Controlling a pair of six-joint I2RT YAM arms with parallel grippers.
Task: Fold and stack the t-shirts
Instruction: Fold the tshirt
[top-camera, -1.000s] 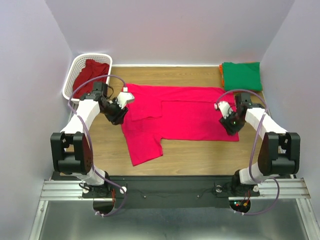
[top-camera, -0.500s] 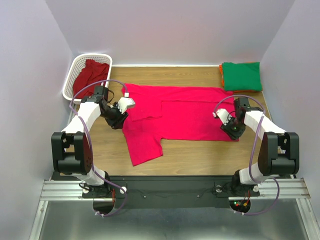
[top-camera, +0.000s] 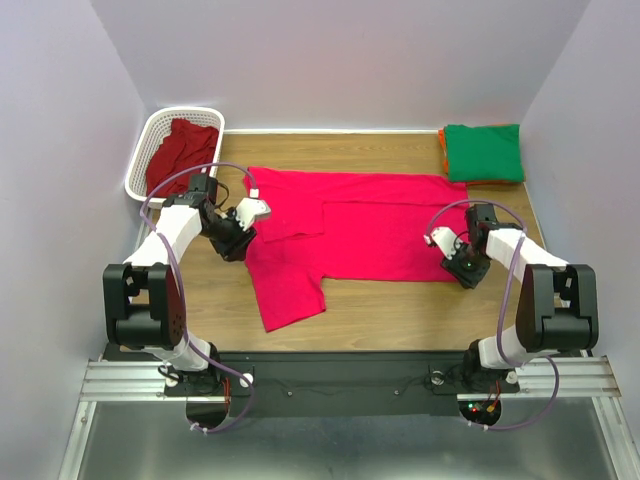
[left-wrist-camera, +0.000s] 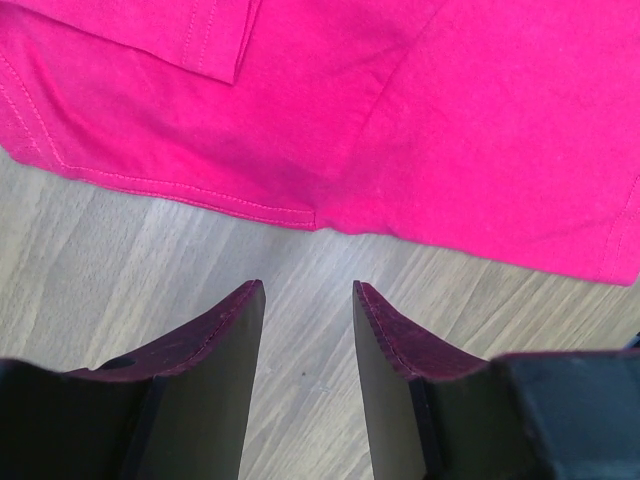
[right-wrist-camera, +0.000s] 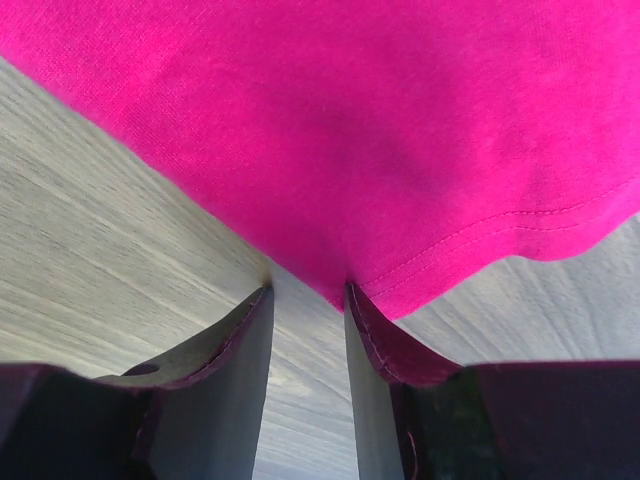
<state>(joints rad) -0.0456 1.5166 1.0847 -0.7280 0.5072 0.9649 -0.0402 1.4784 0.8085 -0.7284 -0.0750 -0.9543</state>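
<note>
A bright pink-red t-shirt (top-camera: 370, 225) lies spread mid-bench (top-camera: 400, 300), with the left gripper (left-wrist-camera: 307, 290), jaws spread, just short of its left hem and the right gripper (right-wrist-camera: 307, 290), jaws spread, at its near right corner; a fold seems about to start, and each gripper likely needs to pinch cloth next.

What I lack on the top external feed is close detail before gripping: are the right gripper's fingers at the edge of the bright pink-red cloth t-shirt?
Observer: Yes. In the right wrist view the right gripper has its jaws apart. Its tips sit right at the stitched hem corner of the bright pink-red cloth t-shirt, and they are not closed on it.
Operator: And the left one?
Observer: In the left wrist view the left gripper is open over the bare pale wooden table. The shirt's stitched hem lies ahead of its tips, apart from them, with wood showing between.
</note>
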